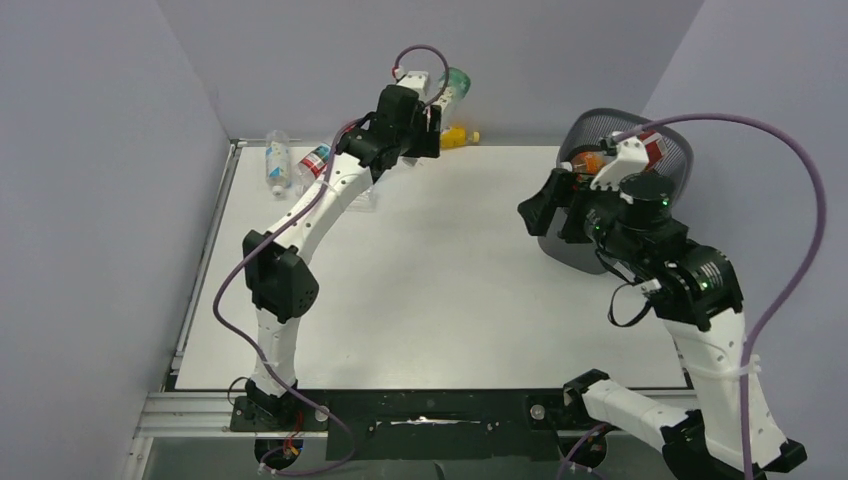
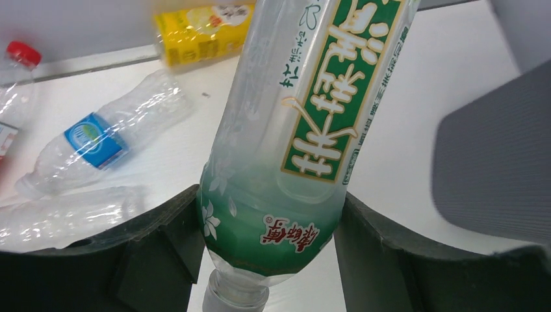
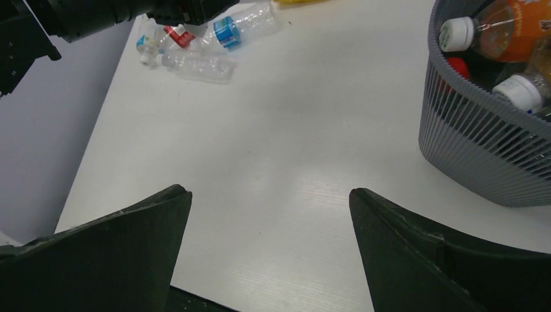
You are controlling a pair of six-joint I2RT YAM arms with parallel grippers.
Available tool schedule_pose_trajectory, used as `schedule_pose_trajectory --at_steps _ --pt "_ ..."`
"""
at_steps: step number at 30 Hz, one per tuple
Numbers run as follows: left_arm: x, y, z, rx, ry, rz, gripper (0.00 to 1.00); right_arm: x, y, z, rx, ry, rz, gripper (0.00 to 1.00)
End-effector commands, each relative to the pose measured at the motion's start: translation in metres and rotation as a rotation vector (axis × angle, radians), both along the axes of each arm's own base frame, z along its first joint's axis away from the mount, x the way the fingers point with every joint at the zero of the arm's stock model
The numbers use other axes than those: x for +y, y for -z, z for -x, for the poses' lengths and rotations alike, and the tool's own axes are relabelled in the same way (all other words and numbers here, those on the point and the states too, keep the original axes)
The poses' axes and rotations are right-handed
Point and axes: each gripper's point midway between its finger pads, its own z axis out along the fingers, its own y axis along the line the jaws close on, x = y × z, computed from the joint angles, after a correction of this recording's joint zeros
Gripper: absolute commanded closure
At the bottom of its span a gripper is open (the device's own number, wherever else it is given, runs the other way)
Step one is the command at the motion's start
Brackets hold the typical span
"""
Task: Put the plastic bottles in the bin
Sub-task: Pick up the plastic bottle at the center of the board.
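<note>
— Plastic bottles (image 1: 278, 162): where do we see them?
— Some lie upper left; others sit in the bin (image 1: 672, 150), upper right. Our left gripper (image 2: 269, 227) pinches a green-labelled bottle (image 2: 305, 130) at top centre; our right gripper (image 3: 269, 201) stands spread.

A white table (image 1: 440, 300) with a matte, faintly grained top fills the middle. Pale lilac-grey walls close it in on three sides: a left wall (image 1: 90, 200) along its left edge, a back wall (image 1: 300, 50) behind its far edge, and a right wall (image 1: 770, 70) past its right edge. A silver rail (image 1: 203, 270) runs along the left edge and meets a silver bar (image 1: 190, 412) at the near-left corner. A black plate (image 1: 430, 410) lies along the near edge, with a white streak (image 1: 432, 421) at its middle.
</note>
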Motion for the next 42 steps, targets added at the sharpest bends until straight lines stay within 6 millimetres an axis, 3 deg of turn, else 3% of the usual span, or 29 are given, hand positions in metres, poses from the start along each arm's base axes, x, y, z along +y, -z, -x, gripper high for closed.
schedule_pose_trajectory --at_steps 1,8,16,24,28,37,42 --pt "-0.042 -0.095 0.041 -0.095 0.098 0.215 0.48 -0.023 -0.044 0.013 -0.137 0.097 -0.064 0.02" --pt "-0.108 -0.166 0.083 -0.123 0.262 0.512 0.49 -0.041 -0.074 0.035 -0.265 0.147 -0.154 0.02" --pt "-0.178 -0.202 0.115 -0.087 0.424 0.809 0.49 -0.049 -0.096 0.058 -0.354 0.132 -0.223 0.02" --pt "-0.240 -0.213 0.139 -0.069 0.545 1.039 0.49 -0.056 -0.102 0.074 -0.387 0.128 -0.253 0.02" --pt "-0.262 -0.214 0.145 -0.093 0.585 1.104 0.49 -0.059 -0.104 0.081 -0.399 0.127 -0.260 0.02" --pt "-0.279 -0.216 0.150 -0.152 0.628 1.201 0.49 -0.063 -0.103 0.091 -0.410 0.121 -0.260 0.02" --pt "-0.282 -0.207 0.139 -0.114 0.574 1.204 0.47 -0.063 -0.103 0.091 -0.409 0.115 -0.254 0.02"
